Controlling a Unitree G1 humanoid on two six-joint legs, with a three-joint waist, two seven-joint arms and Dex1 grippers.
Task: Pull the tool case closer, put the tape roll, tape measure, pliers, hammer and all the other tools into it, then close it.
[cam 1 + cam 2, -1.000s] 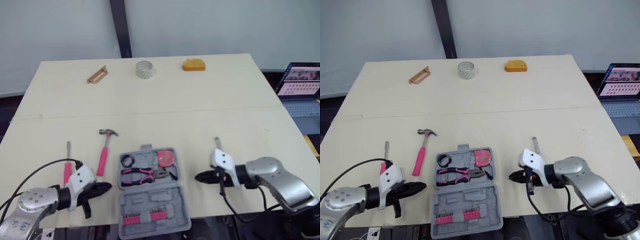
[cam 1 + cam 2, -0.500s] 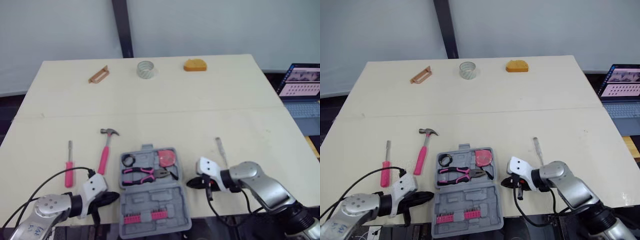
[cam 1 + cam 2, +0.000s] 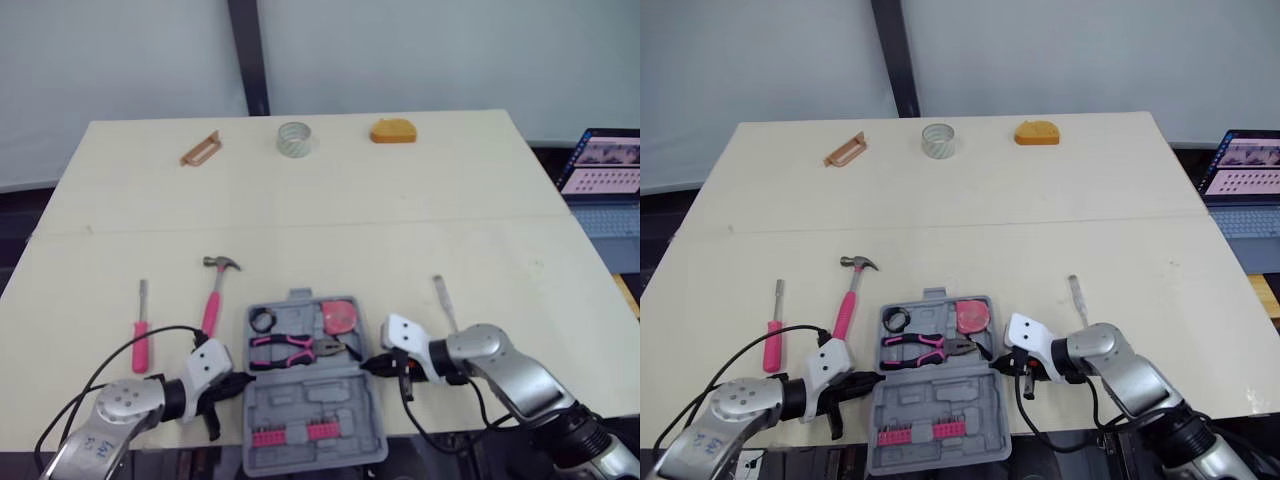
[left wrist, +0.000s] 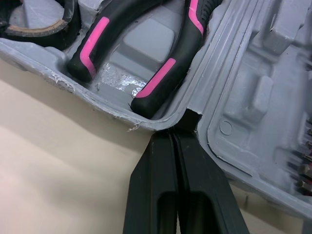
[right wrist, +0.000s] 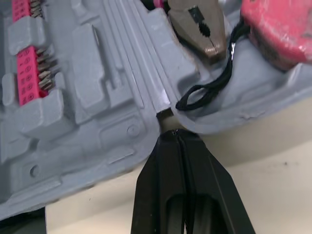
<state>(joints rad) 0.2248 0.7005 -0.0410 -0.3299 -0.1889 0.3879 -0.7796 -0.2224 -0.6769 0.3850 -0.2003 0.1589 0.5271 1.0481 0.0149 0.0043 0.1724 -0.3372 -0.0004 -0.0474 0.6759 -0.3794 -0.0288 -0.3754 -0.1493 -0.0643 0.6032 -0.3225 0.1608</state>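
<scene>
Now, tool case point(image 3: 305, 402) between left fingers point(image 4: 152, 195) and right fingers point(image 5: 161, 195) (both pairs closed), tips touching.

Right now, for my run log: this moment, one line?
left gripper: shut, at left hinge end of open grey plastic tool case | right gripper: shut, at right hinge end | black-and-pink pliers: in case | pink-handled hammer: outside

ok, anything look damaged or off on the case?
The open grey plastic tool case has a ragged, frayed rim beside the handles of the pink-and-black pliers; otherwise nothing stands out.
</scene>
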